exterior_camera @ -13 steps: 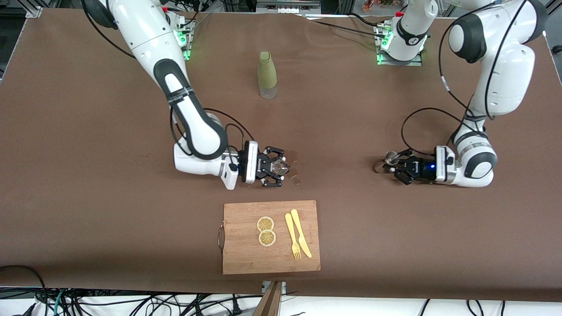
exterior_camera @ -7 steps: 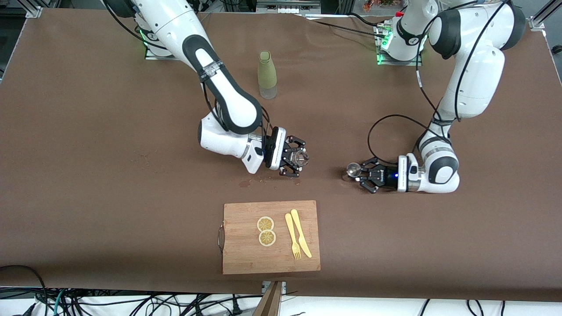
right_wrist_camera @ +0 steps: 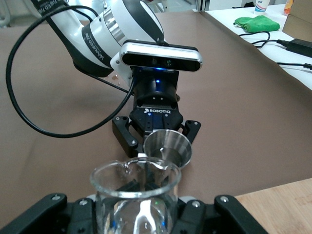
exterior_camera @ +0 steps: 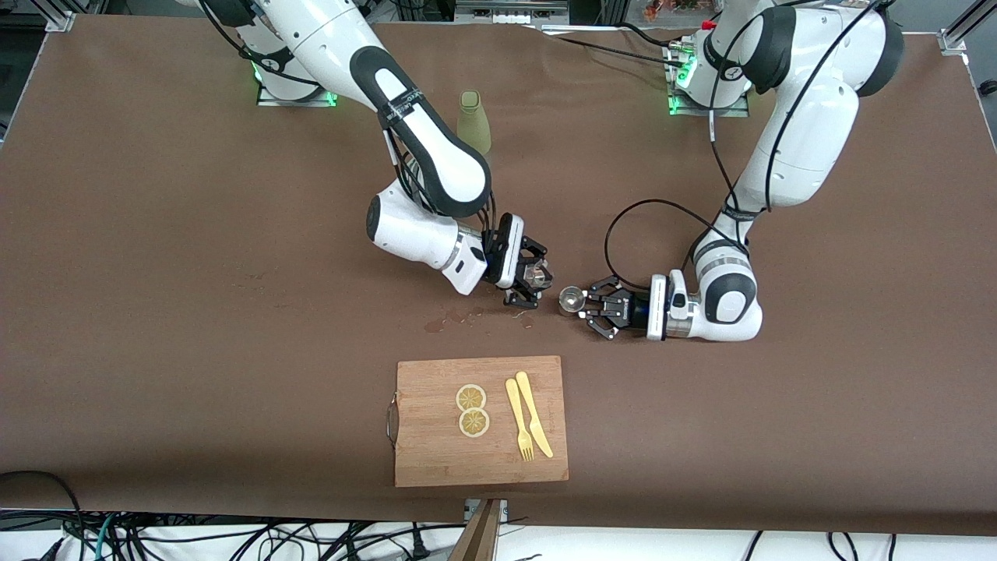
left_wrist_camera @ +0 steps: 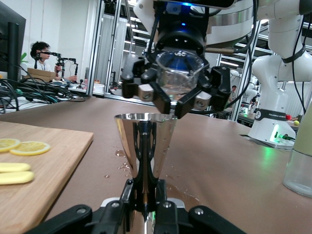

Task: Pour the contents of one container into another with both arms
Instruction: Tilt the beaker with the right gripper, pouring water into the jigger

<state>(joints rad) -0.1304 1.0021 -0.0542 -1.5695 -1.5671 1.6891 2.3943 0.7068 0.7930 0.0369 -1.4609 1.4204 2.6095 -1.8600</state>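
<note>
My right gripper [exterior_camera: 533, 279] is shut on a clear glass beaker [exterior_camera: 536, 274], held over the middle of the table. My left gripper [exterior_camera: 580, 302] is shut on the waist of a steel jigger [exterior_camera: 571, 298], held upright beside it. In the left wrist view the jigger [left_wrist_camera: 145, 141] rises from my left gripper [left_wrist_camera: 145, 195], and the beaker [left_wrist_camera: 178, 73] hangs just above its rim, tipped toward it. In the right wrist view the beaker [right_wrist_camera: 136, 195] fills my right gripper [right_wrist_camera: 139, 214], with the jigger [right_wrist_camera: 167, 147] directly ahead of its spout.
A green bottle [exterior_camera: 473, 125] stands toward the robots' bases, partly hidden by the right arm. A wooden cutting board [exterior_camera: 436, 460] with two lemon slices [exterior_camera: 471, 398] and a yellow fork and knife [exterior_camera: 528, 425] lies nearer the front camera. Spilled drops [exterior_camera: 448, 319] wet the table.
Both arms have swung in toward the middle of the table. The beaker and the jigger, far apart a second ago, are now almost touching.
</note>
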